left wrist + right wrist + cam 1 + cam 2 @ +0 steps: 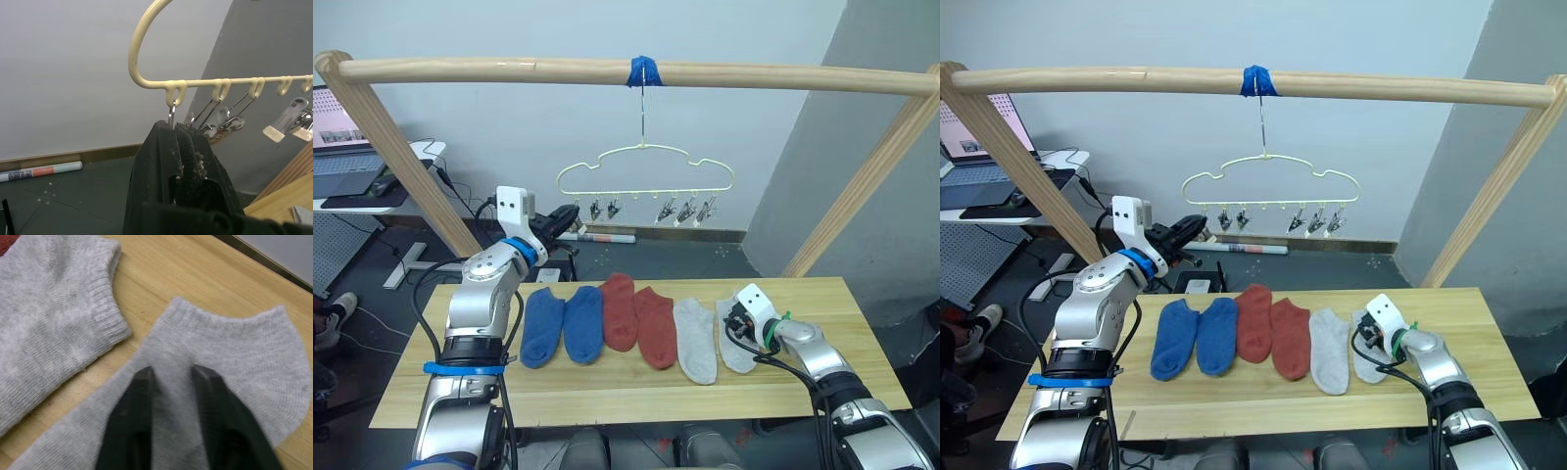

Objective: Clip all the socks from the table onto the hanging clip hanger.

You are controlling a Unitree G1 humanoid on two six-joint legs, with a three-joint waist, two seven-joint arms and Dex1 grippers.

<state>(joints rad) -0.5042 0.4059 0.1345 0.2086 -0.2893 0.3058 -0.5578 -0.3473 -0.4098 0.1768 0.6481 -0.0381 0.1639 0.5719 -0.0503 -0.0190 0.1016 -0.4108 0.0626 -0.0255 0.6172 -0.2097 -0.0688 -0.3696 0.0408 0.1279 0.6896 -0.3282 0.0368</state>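
Six socks lie in a row on the wooden table (862, 338): two blue (545, 328), two brick red (620, 311) and two light grey (695, 339). My right gripper (171, 374) rests low on the rightmost grey sock (234, 347), its fingers closing on a ridge of the fabric. The pale yellow-green clip hanger (646, 157) hangs from the rail above. My left gripper (173, 128) is raised at the hanger's left end, shut on the leftmost clip (171, 113), whose wire runs down between the fingertips. The other clips (685, 211) hang free.
The thick wooden rail (509, 69) spans the scene on slanted wooden legs (401, 157). A white desk with a laptop (342, 162) stands at the far left. A rolled paper (607, 237) lies on the floor behind the table.
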